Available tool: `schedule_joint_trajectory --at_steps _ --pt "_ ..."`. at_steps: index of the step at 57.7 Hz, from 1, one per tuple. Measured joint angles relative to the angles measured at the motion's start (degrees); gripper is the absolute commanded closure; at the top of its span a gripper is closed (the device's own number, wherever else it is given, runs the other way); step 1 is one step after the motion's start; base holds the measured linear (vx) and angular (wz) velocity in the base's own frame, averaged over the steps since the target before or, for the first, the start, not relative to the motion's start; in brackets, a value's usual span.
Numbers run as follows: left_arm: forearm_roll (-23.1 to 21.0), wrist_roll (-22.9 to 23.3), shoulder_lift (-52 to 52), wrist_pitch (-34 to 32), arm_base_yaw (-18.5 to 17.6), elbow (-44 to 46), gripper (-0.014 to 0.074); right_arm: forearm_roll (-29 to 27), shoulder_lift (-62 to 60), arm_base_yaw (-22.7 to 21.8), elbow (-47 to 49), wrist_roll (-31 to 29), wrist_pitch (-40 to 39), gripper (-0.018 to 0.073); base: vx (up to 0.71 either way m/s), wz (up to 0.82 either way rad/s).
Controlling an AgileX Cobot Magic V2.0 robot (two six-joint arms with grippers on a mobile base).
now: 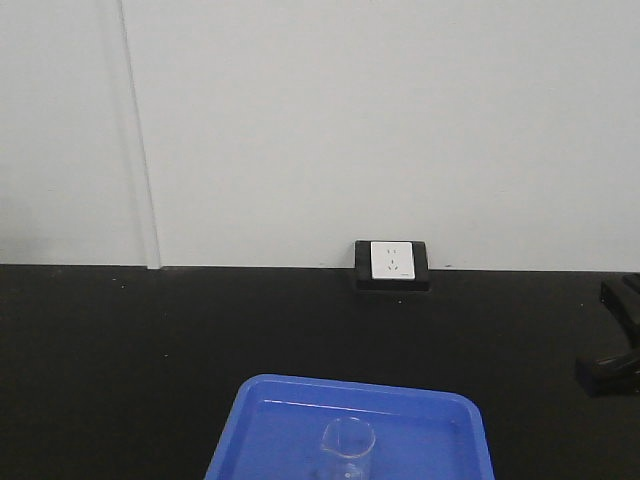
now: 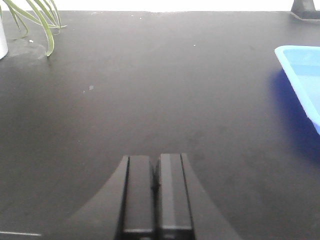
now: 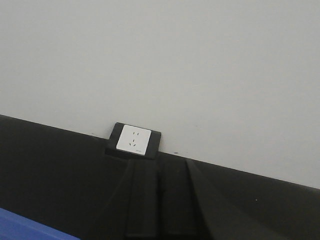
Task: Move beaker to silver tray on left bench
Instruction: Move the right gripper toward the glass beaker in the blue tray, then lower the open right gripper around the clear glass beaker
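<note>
Front-facing view: beaker [image 1: 348,448] upright in blue tray [image 1: 262,438].

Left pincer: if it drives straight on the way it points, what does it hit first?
Nothing close: the left pincer faces bare black bench. Blue tray sits right of that line, plant leaves left. Depth toward the back is unclear.

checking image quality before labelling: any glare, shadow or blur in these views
Front view: even light, but the clear beaker is faint against the blue tray and cut by the bottom edge. Left wrist view: top edge blown out white, tray shadow on the black bench, left hand blurred. Right wrist view: dim, right hand barely separates from the bench.
</note>
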State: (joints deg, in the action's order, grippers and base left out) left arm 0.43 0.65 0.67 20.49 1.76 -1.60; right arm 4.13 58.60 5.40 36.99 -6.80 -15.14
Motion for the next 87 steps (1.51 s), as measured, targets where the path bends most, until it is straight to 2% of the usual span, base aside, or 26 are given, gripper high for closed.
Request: schedule_joint_trajectory --at_steps 8,13,18,24,26,40,47,55,65,74,78,87 --pt "0.00 0.00 0.00 0.00 0.00 0.00 0.0595 0.00 1.19 0.00 0.07 0.09 -1.41 0.0344 0.00 0.00" --pt "0.00 0.00 0.00 0.00 0.00 0.00 0.0595 0.00 1.27 0.00 0.07 0.26 -1.71 0.0197 0.00 0.00" --pt "0.00 0.00 0.00 0.00 0.00 0.00 0.0595 0.00 1.27 0.00 0.07 0.85 -2.30 0.0014 0.00 0.00" --pt "0.00 0.00 0.00 0.00 0.00 0.00 0.0595 0.00 1.27 0.00 0.13 2.11 -2.89 -0.0144 0.00 0.00" --pt "0.00 0.00 0.00 0.00 0.00 0.00 0.0595 0.00 1.27 0.00 0.13 2.24 -2.89 -0.0169 0.00 0.00" --pt "0.00 0.00 0.00 0.00 0.00 0.00 0.0595 -0.04 1.32 0.00 0.17 5.29 -3.17 -0.0150 0.00 0.00" --pt "0.00 0.00 0.00 0.00 0.00 0.00 0.0595 1.42 3.54 0.00 0.17 7.59 -7.92 -0.0109 0.00 0.00" --pt "0.00 0.00 0.00 0.00 0.00 0.00 0.0595 9.60 10.66 -0.03 -0.55 10.92 -19.14 -0.0059 0.00 0.00" --pt "0.00 0.00 0.00 0.00 0.00 0.00 0.0595 23.08 24.72 -0.03 -5.08 22.44 -31.93 -0.0008 0.00 0.00" --pt "0.00 0.00 0.00 0.00 0.00 0.00 0.0595 33.88 36.54 -0.03 -7.28 25.07 -40.74 -0.0002 0.00 0.00" --pt "0.00 0.00 0.00 0.00 0.00 0.00 0.0595 36.35 40.31 -0.03 -7.22 25.07 -44.69 -0.0002 0.00 0.00" --pt "0.00 0.00 0.00 0.00 0.00 0.00 0.0595 36.91 47.53 -0.03 -6.46 23.73 -49.30 -0.0002 0.00 0.00"
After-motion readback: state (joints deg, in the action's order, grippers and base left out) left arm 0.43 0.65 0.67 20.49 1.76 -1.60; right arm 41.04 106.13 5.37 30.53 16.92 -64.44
